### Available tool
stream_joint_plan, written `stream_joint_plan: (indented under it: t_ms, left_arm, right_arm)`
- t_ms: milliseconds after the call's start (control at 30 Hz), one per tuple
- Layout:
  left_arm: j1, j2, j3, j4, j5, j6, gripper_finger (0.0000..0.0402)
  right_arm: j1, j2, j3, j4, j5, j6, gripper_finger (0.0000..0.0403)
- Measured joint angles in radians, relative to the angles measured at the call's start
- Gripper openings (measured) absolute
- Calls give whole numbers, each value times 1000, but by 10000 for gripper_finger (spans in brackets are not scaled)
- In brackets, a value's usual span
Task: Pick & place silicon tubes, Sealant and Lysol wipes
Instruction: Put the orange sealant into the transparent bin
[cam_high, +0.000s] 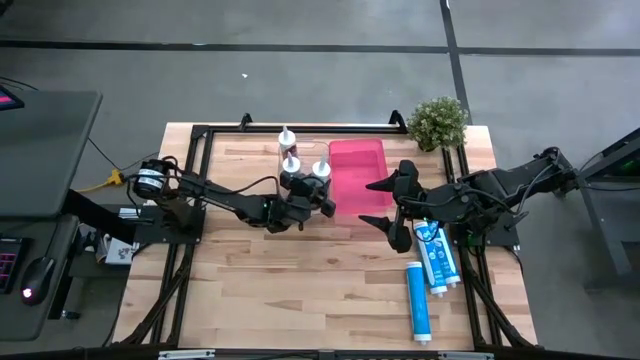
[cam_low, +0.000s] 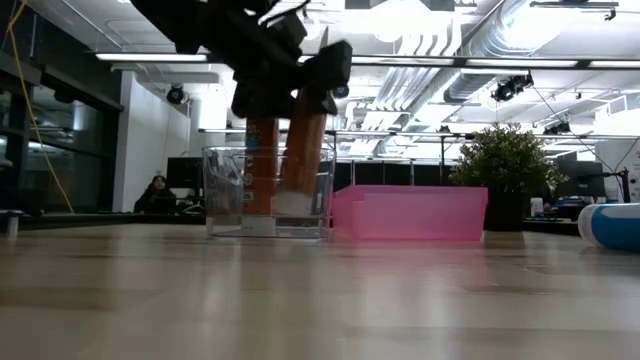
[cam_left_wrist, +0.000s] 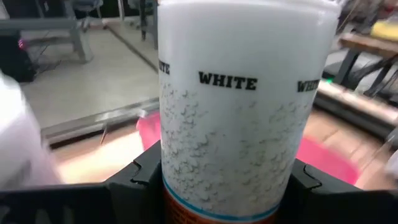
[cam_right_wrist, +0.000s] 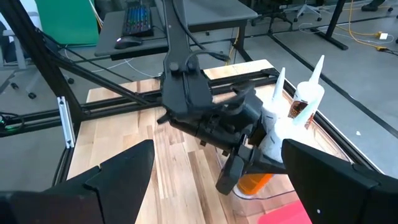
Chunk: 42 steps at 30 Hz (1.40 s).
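While the right arm waits over the right part of the wooden worktop (cam_high: 260, 290), its right end effector (cam_high: 387, 203) hangs with fingers spread wide and nothing between them, just beside the pink bin (cam_high: 357, 175). The left end effector (cam_high: 318, 197) is pinching a sealant tube (cam_left_wrist: 239, 106) marked WHITE, its two dark fingers (cam_left_wrist: 134, 183) pressed against either side of the white-and-orange body. In the low view that tube (cam_low: 303, 160) stands tilted, its lower end down inside a clear container (cam_low: 266, 192), next to a second tube (cam_low: 260, 165) standing upright in the same container; whether the gripped tube's end already touches the container floor is hard to tell through the plastic. From the right wrist view, two more white-nozzled tubes (cam_right_wrist: 306, 96) stand in that container behind the left arm. The container sits touching or nearly touching the pink bin's left wall. On the worktop's right side lie two white-and-blue tubes (cam_high: 437, 254) and, a little nearer the front edge, a blue one (cam_high: 418, 300). A small potted plant (cam_high: 437, 122) stands at the far right corner.
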<state>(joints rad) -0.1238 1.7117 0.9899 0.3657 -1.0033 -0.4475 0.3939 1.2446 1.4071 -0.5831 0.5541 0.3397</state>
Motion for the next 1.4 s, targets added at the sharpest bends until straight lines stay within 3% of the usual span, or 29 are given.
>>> stream_joint_plan:
  t_ms: [1400]
  left_arm:
    - [0, 38, 0, 1, -3, -48, 176]
  right_arm:
    - [0, 0, 0, 4, -27, 3, 348]
